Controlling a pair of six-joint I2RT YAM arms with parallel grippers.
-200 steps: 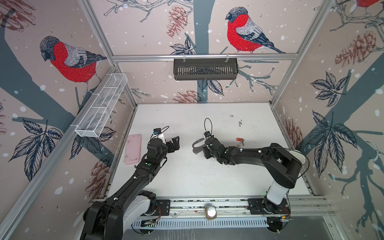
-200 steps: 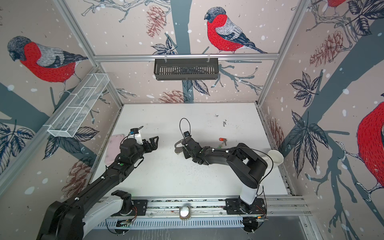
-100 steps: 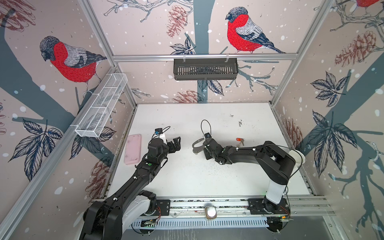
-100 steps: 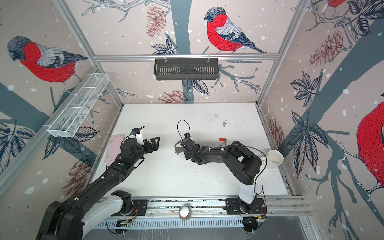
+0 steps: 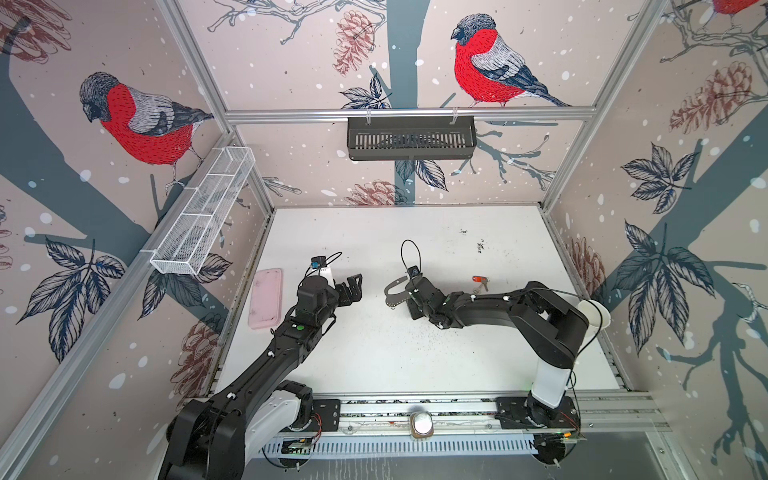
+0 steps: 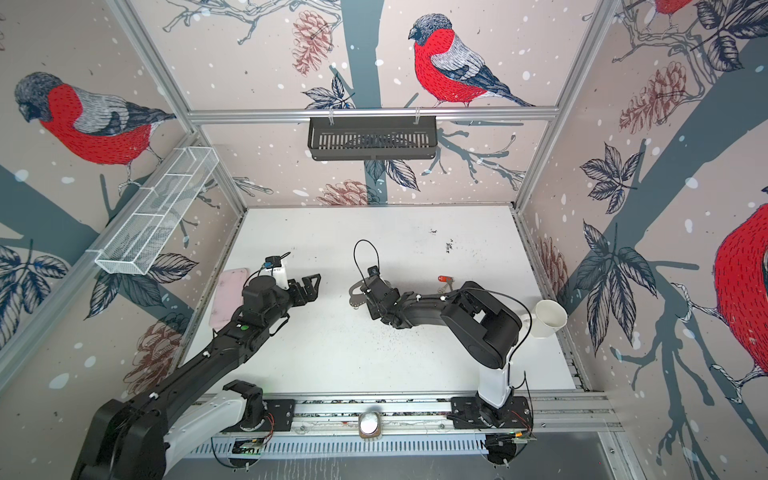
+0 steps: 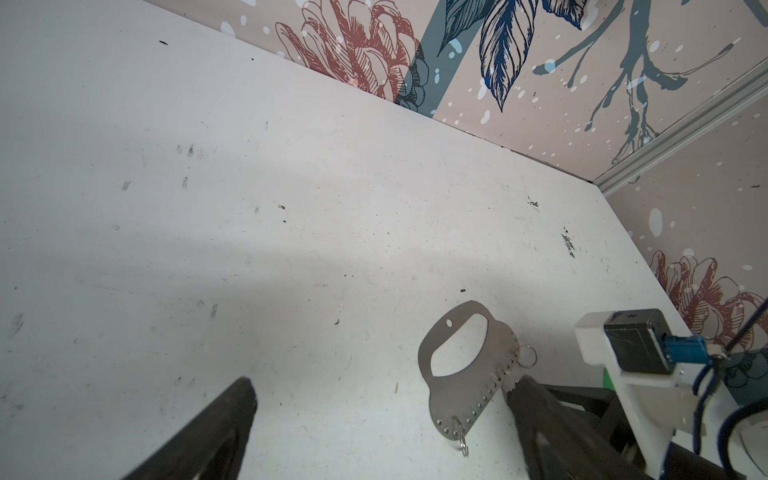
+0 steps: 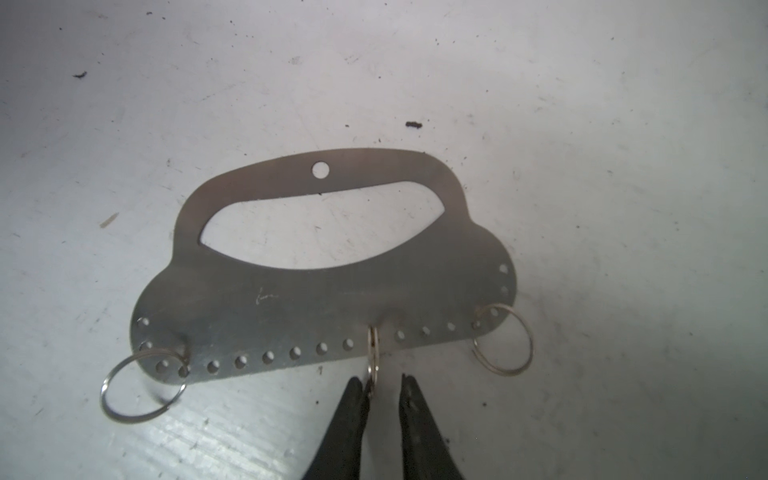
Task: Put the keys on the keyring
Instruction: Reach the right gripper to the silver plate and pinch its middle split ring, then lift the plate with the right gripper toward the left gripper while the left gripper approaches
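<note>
Right fingers (image 8: 353, 419) straddle the keyring's (image 8: 324, 291) middle ring (image 8: 374, 357), narrowly apart, to steady it, I judge; left fingers (image 7: 216, 424) gape.

Our right gripper (image 8: 381, 380) sits a touch nearer the keyring (image 8: 316, 299) than a second ago, and its fingers (image 8: 353, 415) narrow from a wide spread to a slim gap around the middle ring (image 8: 373, 357), one finger now touching it; the right arm (image 5: 557, 332) elbow stands further in over the table (image 5: 374, 353)
</note>
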